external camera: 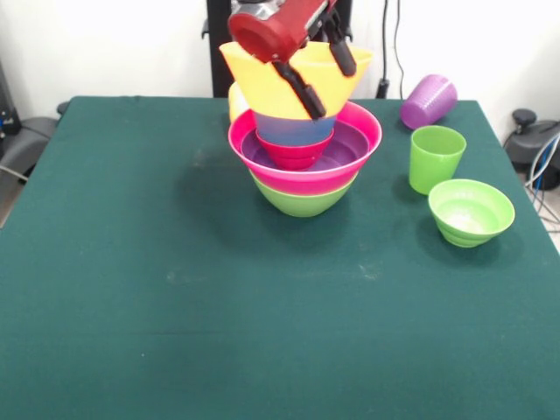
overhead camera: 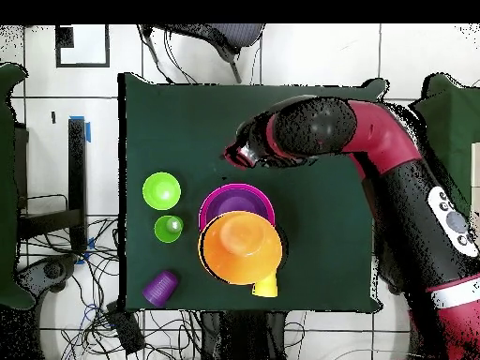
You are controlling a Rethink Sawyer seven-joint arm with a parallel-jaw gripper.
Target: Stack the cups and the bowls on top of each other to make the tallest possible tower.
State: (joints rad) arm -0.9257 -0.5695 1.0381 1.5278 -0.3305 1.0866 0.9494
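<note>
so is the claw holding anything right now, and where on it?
Looks like nothing: the claw is open, and the big orange bowl rests tilted on the tower. Contact isn't clearly visible.

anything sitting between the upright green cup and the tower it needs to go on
Nothing visible does. The green cup stands upright beside the tower, with bare green table between them. The light green bowl sits nearer the camera, and the purple cup lies tipped behind, both off that line.
</note>
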